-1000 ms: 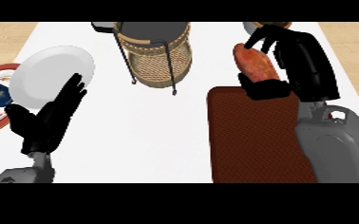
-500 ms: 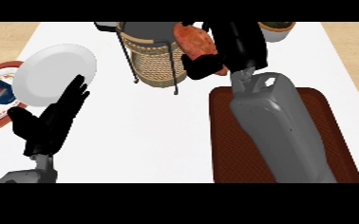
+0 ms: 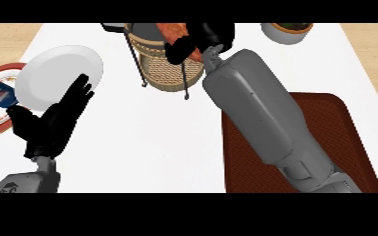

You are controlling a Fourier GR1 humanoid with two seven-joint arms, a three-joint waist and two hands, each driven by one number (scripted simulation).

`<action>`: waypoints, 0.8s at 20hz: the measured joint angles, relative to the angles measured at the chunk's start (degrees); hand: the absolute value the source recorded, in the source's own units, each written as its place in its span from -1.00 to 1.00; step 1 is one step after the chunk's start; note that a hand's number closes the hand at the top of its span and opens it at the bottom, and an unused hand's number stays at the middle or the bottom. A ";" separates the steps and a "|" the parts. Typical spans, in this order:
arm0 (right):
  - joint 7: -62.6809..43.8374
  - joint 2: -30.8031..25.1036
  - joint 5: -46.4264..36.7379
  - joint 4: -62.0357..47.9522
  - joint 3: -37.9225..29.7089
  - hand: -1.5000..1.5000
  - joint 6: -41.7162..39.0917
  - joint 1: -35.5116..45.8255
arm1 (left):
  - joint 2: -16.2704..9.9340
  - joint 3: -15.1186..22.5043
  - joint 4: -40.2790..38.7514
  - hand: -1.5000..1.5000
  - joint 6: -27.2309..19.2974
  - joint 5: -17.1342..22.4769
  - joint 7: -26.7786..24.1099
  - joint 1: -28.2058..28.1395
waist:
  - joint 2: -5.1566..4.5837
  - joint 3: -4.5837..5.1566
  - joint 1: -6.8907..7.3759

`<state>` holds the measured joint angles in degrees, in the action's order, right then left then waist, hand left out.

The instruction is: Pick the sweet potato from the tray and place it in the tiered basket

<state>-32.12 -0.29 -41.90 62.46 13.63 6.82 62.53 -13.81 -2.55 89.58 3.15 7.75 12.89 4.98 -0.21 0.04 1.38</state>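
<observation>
My right robot hand (image 3: 198,40) is up at the far side of the white bench (image 3: 170,140), directly over the top of the tiered basket (image 3: 166,72), w/ fingers curled round the sweet potato (image 3: 177,34). The orange-red potato shows between my black fingers, above the basket's upper tier; can't tell if it touches the basket or is just held over it. My grey right forearm (image 3: 258,110) runs diagonally from the lower right, crossing over the dark red-brown tray (image 3: 336,125), which lies at the right of the bench near me. The basket is wicker w/ a thin black wire frame, legs standing on the bench, left of the tray & apart from it. My left robot hand (image 3: 55,122) is at the lower left, fingers straight & pointing up, holding nothing, resting near the edge. Just beyond its fingertips is a white plate (image 3: 52,70), tilted a bit toward me by the look of it. At the far left edge is part of another round dish w/ a red-brown rim (image 3: 7,69), mostly cut off. At the top right sits a small white bowl (image 3: 284,34) w/ dark contents, well apart from the basket.
</observation>
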 measured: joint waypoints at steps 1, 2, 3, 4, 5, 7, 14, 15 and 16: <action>-0.24 -0.05 0.92 -1.27 0.53 1.00 0.76 0.52 | 0.30 0.19 0.34 0.00 -0.07 -0.11 0.15 -0.03 | 0.12 -0.05 -0.05; -0.65 -0.14 1.58 -2.99 0.79 1.00 1.09 2.00 | 0.53 0.36 0.67 0.00 -0.49 -0.37 0.93 0.57 | 0.18 -0.10 -0.07; -0.52 -0.20 2.08 -3.60 1.28 1.00 1.58 2.07 | 0.75 0.46 0.83 0.00 -0.79 -0.72 1.23 0.60 | 0.33 -0.13 -0.20; -0.17 -0.26 3.05 -5.50 1.38 1.00 2.32 3.27 | 0.77 0.34 0.47 0.00 -0.51 -0.67 0.74 0.70 | 0.44 -0.19 -0.10; 0.01 -0.25 3.82 -6.37 2.52 1.00 3.72 3.13 | 0.75 0.23 0.13 0.00 -0.38 -0.76 0.37 0.64 | 0.66 -0.23 0.00; -0.29 -0.28 5.29 -8.43 3.70 1.00 4.97 4.66 | 0.65 0.18 0.66 0.00 0.01 -0.65 0.74 0.35 | 0.88 -0.30 0.07; 1.87 -0.42 7.11 -16.56 6.48 1.00 11.79 7.95 | 0.63 -0.48 -0.98 0.00 1.08 -0.23 0.25 1.58 | 0.93 -0.40 0.54; 2.56 -0.39 7.28 -18.11 6.69 1.00 13.11 8.35 | 0.67 -0.30 -0.55 0.00 1.03 -0.48 0.32 1.26 | 0.86 -0.38 0.73; 3.44 -0.35 7.35 -19.27 7.11 1.00 14.24 8.28 | 0.67 -0.30 -0.86 0.00 1.08 -0.82 -0.37 0.94 | 0.78 -0.36 0.73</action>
<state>-28.67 -0.64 -34.55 43.19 20.74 21.06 70.81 -13.13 -2.85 88.72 4.23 6.93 12.52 5.92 0.56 -0.32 2.11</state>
